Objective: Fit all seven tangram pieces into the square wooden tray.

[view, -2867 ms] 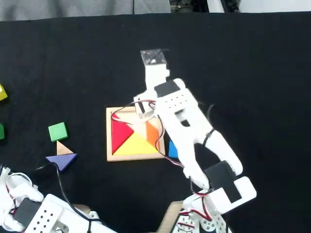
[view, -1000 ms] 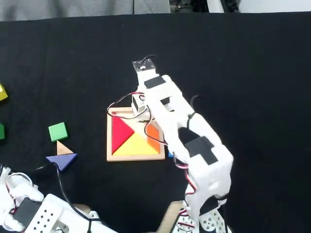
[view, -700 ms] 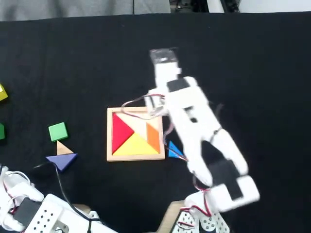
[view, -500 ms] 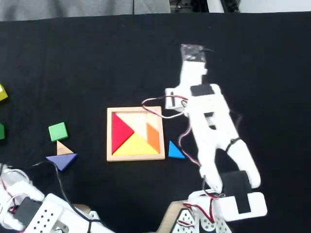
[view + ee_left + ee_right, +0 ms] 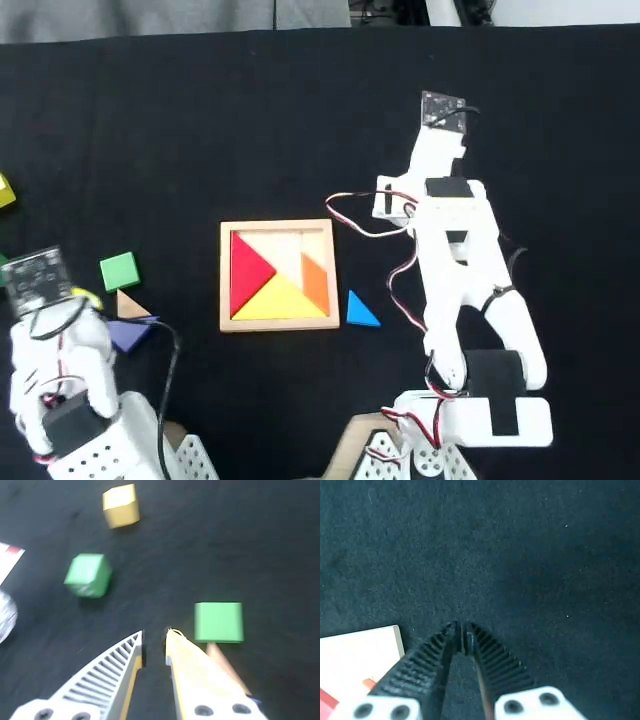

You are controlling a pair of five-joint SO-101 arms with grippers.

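Centrally on the black table: square wooden tray, partly filled. Inside it:
- red triangle against the left wall
- yellow triangle along the near wall
- orange parallelogram against the right wall

All three flat and touching one another. Far part of the tray floor bare wood.

Just outside the tray's near right corner, flat on the table: blue triangle.

Well to the left of the tray: green square, with a small tan triangle just on its near side. Against the tan one's near edge, a purple triangle, partly hidden by the left arm. Farther left, toward the table's edge: yellow cube and green cube, apart from each other.

Right tool: pressed together, pinching nothing, hanging over the table to the right of the tray and farther back, with a corner of the tray beside its fingers in the right wrist view.

Left tool: spread by a narrow gap, nothing between the fingers, poised above the table just left of the green square and the tan triangle.
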